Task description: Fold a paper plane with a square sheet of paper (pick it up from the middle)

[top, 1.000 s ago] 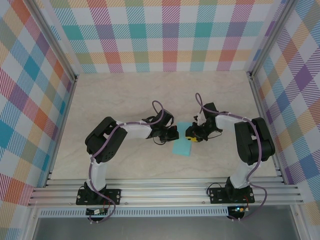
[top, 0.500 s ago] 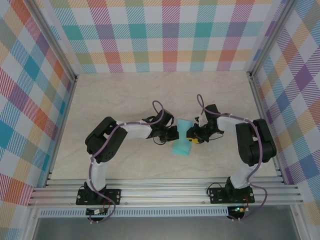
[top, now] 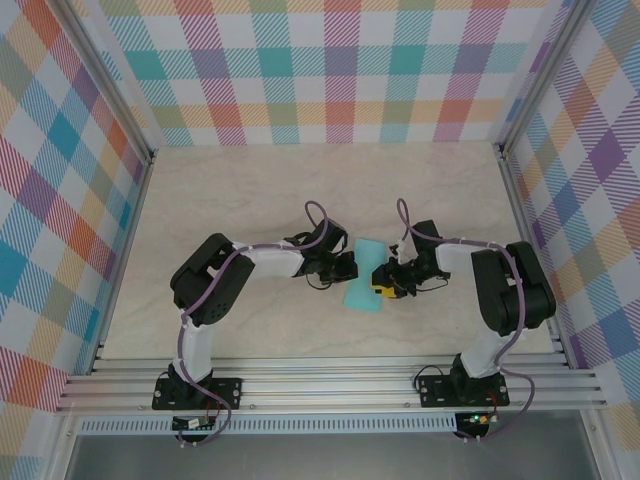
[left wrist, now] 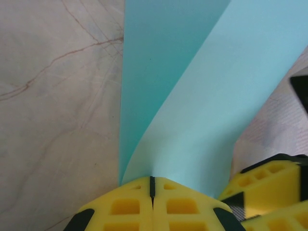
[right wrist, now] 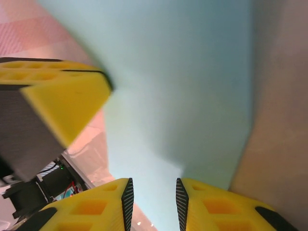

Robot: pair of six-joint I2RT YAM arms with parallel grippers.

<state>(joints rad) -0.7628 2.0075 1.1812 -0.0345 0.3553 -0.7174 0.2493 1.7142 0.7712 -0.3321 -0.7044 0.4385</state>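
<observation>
Noted a shift in the right gripper (top: 381, 282) over the last second: now set a little nearer the arm bases, against the right edge of the square sheet of paper (top: 360, 296). Found more of the sheet's far end uncovered than before. Recorded no change in the left gripper (top: 347, 268), still pressed to the sheet's left edge.

Located the sheet about mid-way across the marbled table (top: 250, 190), between the two grippers.

Left wrist view: found the left gripper (left wrist: 152, 185) clamped flush, with no gap at the seam, and pinching the sheet (left wrist: 192, 96). Counted two cyan layers rising from the pinch: a paler flap lifted over a darker layer flat on the table. Sighted a yellow finger of the right gripper (left wrist: 269, 180) at lower right, just beside the flap.

Right wrist view: found the right gripper (right wrist: 153, 197) parted, with a clear gap between the black pads and pale cyan sheet (right wrist: 183, 86) visible beyond. Could not confirm any contact with the paper; judged released. Sighted the left gripper (right wrist: 57, 106) at left, blurred, against the sheet.
</observation>
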